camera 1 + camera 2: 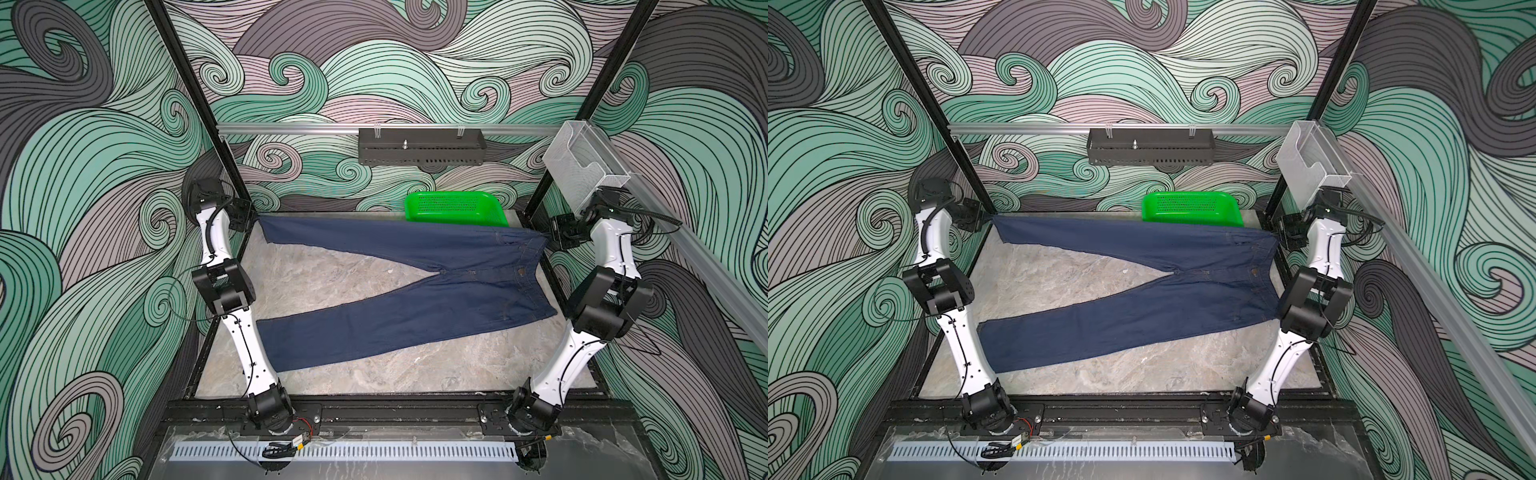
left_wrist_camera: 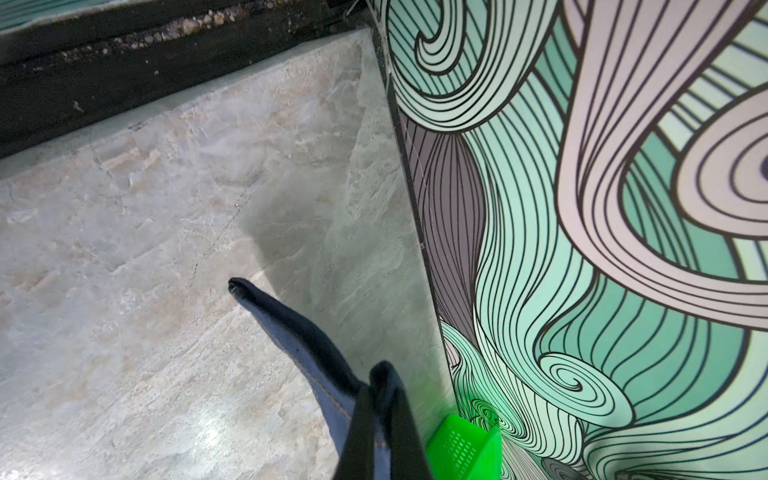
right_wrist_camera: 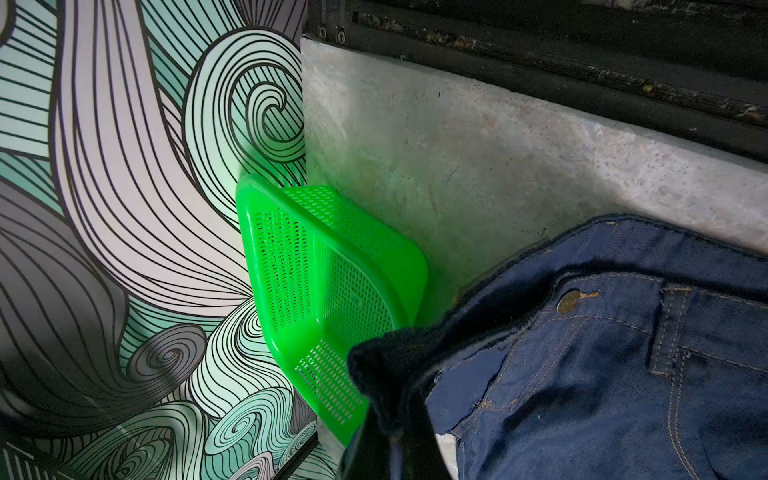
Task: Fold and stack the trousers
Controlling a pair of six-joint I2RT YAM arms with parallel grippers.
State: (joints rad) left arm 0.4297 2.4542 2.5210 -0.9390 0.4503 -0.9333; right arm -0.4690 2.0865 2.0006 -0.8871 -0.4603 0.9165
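Left gripper (image 1: 254,217) is pinched tight on the hem corner of the far leg, and right gripper (image 1: 550,237) is clamped on the waistband corner of the trousers (image 1: 395,324). The jeans are stretched between them along the back of the marble table (image 1: 332,278), with the near leg lying flat. A green basket (image 1: 453,208) leans on the wall just behind.

No word, number, brand mark or sign is showing clearly enough to read in any view. The metal button (image 3: 568,302) on the trousers (image 3: 602,395), just beside the right gripper (image 3: 392,399), is showing only blurred relief.
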